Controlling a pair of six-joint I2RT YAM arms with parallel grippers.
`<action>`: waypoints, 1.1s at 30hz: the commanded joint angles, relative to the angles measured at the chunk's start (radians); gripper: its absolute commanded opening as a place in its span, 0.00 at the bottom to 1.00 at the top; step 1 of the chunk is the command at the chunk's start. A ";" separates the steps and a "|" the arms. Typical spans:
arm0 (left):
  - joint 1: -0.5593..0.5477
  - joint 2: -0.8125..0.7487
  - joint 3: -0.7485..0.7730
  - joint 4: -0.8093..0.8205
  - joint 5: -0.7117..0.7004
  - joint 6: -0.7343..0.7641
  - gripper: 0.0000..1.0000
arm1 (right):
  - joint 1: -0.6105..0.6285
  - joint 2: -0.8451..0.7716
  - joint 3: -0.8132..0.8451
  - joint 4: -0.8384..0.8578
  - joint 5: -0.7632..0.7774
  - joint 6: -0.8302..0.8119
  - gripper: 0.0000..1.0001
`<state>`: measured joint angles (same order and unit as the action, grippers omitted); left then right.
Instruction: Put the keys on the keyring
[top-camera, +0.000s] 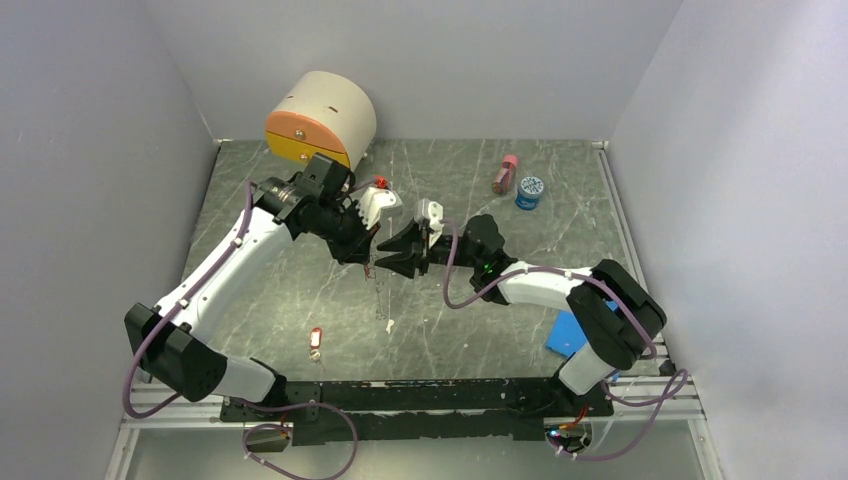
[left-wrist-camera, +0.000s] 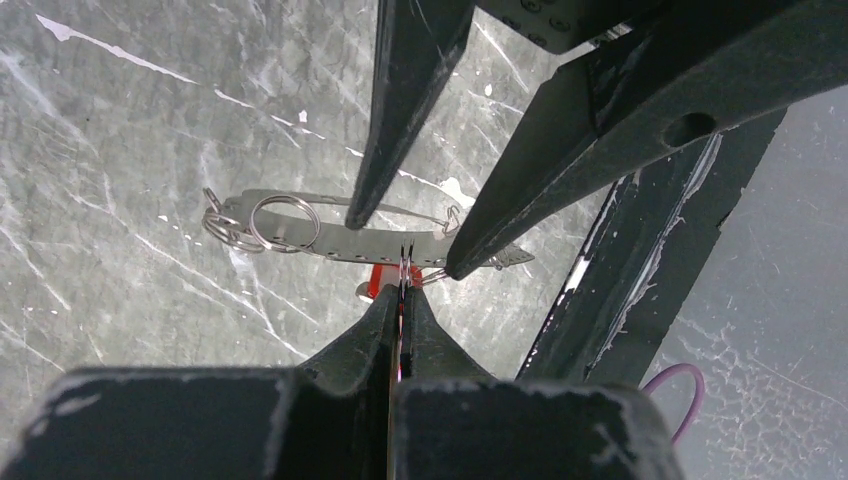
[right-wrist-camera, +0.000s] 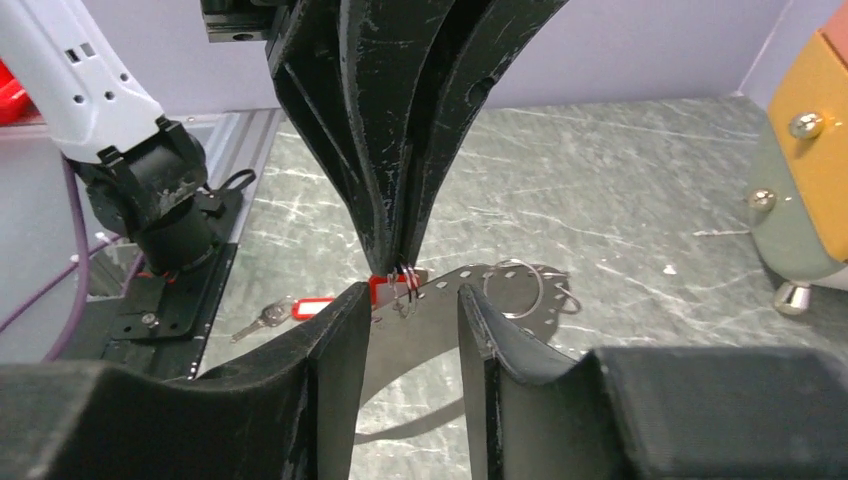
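Note:
My left gripper (left-wrist-camera: 403, 295) is shut on the keyring (left-wrist-camera: 404, 262), which shows edge-on as thin wire sticking out past its tips. A key's red tag (left-wrist-camera: 383, 280) hangs just behind that wire. A flat perforated metal strip (left-wrist-camera: 330, 243) carrying small split rings (left-wrist-camera: 285, 222) hangs there too. My right gripper (right-wrist-camera: 415, 310) is open, and its fingers (right-wrist-camera: 345, 330) straddle the strip right below the left fingertips. Both grippers meet above the table's middle (top-camera: 385, 252). Another red-tagged key (top-camera: 316, 342) lies flat on the table nearer the arm bases, and it also shows in the right wrist view (right-wrist-camera: 290, 308).
A beige drum with an orange face (top-camera: 320, 120) stands at the back left. A pink bottle (top-camera: 505, 175) and a blue-lidded jar (top-camera: 530, 192) stand at the back right. A blue flat object (top-camera: 565, 335) lies by the right arm.

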<state>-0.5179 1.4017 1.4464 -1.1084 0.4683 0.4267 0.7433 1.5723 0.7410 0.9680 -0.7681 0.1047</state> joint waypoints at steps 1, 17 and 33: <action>-0.007 -0.042 0.003 0.043 0.023 -0.012 0.02 | 0.007 0.018 0.027 0.123 -0.063 0.055 0.38; -0.007 -0.056 -0.018 0.077 0.050 -0.013 0.03 | 0.012 0.062 0.050 0.149 -0.145 0.082 0.00; 0.074 -0.314 -0.247 0.468 0.150 -0.276 0.62 | 0.010 -0.033 -0.007 0.246 -0.027 0.159 0.00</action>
<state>-0.4908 1.1526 1.2564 -0.8234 0.5289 0.2646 0.7494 1.6222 0.7380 1.1381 -0.8478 0.2459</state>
